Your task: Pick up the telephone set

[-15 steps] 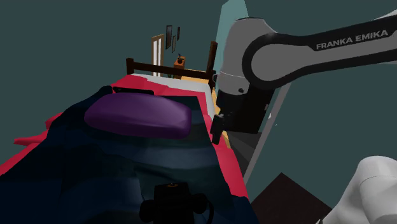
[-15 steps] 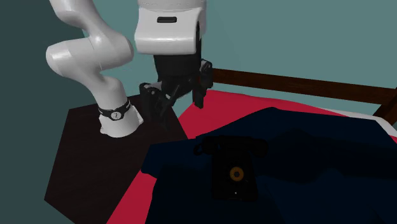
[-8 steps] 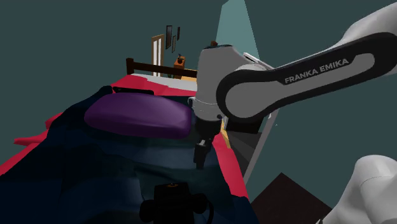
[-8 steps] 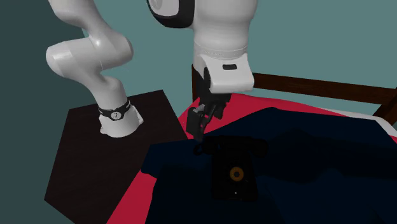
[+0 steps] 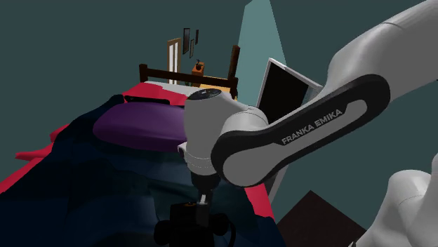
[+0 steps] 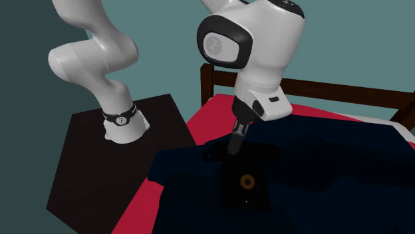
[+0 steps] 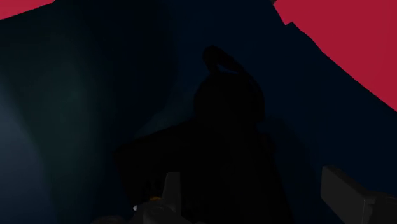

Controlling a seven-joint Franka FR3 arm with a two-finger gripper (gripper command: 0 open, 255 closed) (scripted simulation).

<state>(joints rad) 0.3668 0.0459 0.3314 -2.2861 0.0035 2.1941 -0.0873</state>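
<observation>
Telephone set (image 6: 246, 178) beneath the open gripper

Black and low, it lies on the dark blue blanket (image 6: 332, 166), near the blanket's corner. The gripper (image 6: 234, 145) hangs just above the blanket, over the phone's handset end, its fingers spread well apart and clasping nothing.

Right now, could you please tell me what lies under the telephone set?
The telephone set rests on a dark blue blanket spread over a red sheet. Whatever lies directly beneath the phone is covered.
</observation>
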